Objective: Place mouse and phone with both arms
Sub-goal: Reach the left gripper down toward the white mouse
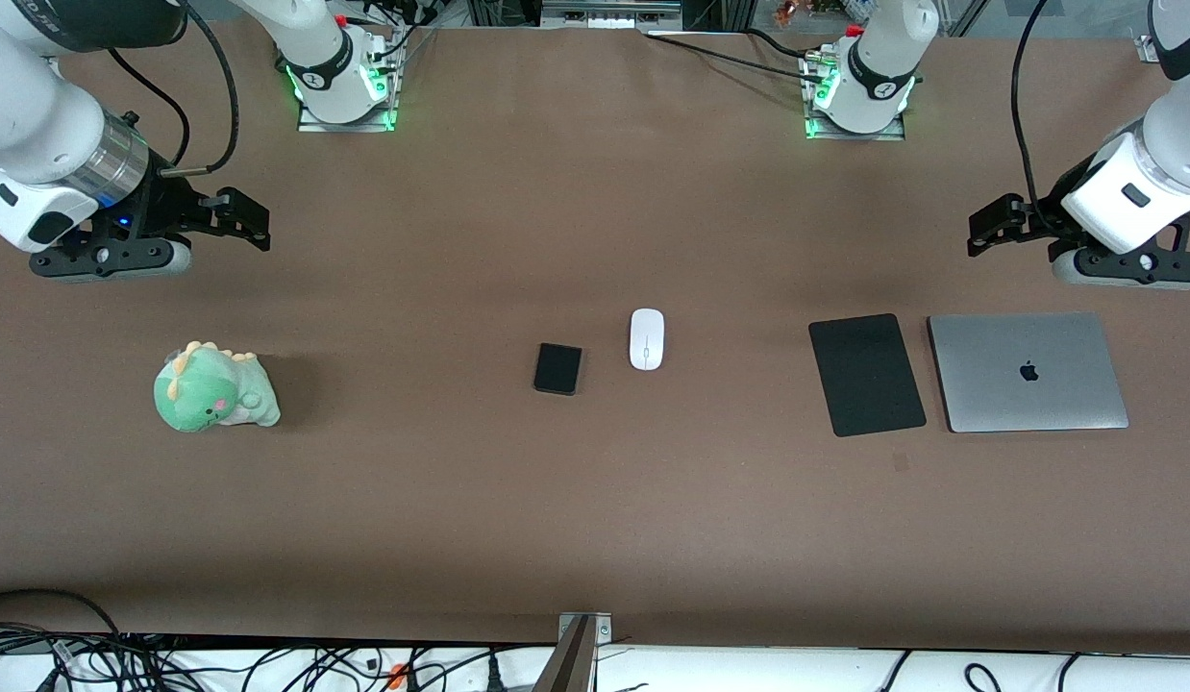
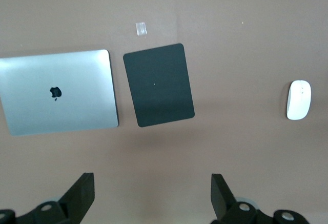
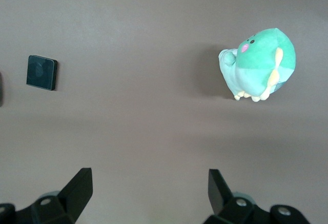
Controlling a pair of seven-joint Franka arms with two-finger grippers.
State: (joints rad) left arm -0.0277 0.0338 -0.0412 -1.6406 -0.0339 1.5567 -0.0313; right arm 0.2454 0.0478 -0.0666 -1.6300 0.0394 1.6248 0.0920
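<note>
The white mouse (image 1: 646, 338) lies on the brown table near the middle, and it also shows in the left wrist view (image 2: 299, 100). The small black phone (image 1: 558, 369) lies flat beside it, toward the right arm's end and slightly nearer the front camera. It also shows in the right wrist view (image 3: 41, 72). My left gripper (image 1: 984, 229) hangs open and empty over bare table at the left arm's end (image 2: 152, 183). My right gripper (image 1: 244, 219) hangs open and empty over bare table at the right arm's end (image 3: 148, 178).
A thin black mouse pad (image 1: 866, 374) and a closed silver laptop (image 1: 1028, 371) lie side by side toward the left arm's end. A green plush dinosaur (image 1: 213, 388) sits toward the right arm's end. A small tape mark (image 1: 901, 462) is nearer the front camera than the pad.
</note>
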